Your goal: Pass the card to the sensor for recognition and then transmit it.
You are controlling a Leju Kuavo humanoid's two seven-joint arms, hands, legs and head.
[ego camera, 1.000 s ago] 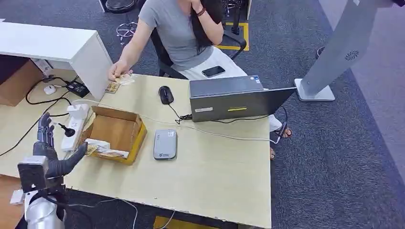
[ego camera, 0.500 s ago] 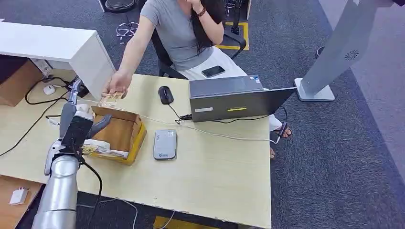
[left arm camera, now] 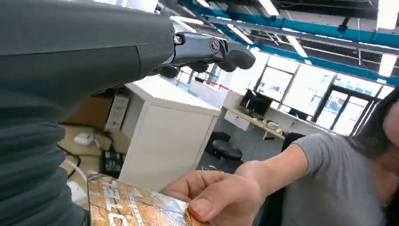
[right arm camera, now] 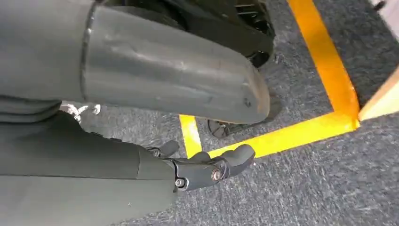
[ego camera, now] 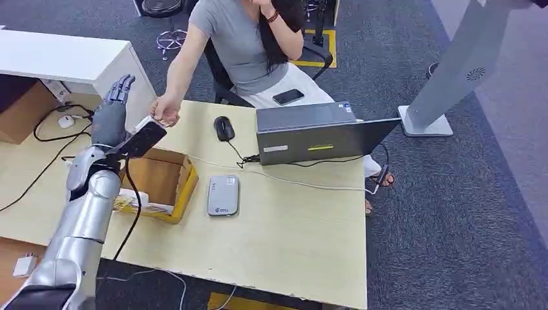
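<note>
A person seated behind the table holds out an orange-patterned card in one hand. My left hand is raised over the table's back left, fingers spread and upright, right next to that hand. The card's near end reaches to my palm, and the person's fingers still pinch it. The grey card sensor lies flat mid-table, to the right of an open cardboard box. My right hand hangs beside my body over grey carpet and holds nothing.
A laptop and a black mouse sit behind the sensor, with a white cable crossing the table. A white cabinet stands at the back left. A grey kiosk stand is on the floor to the right.
My left arm rose from the table's left edge, passed over the box and reached the person's hand. The person lifted the card off the table toward my palm.
</note>
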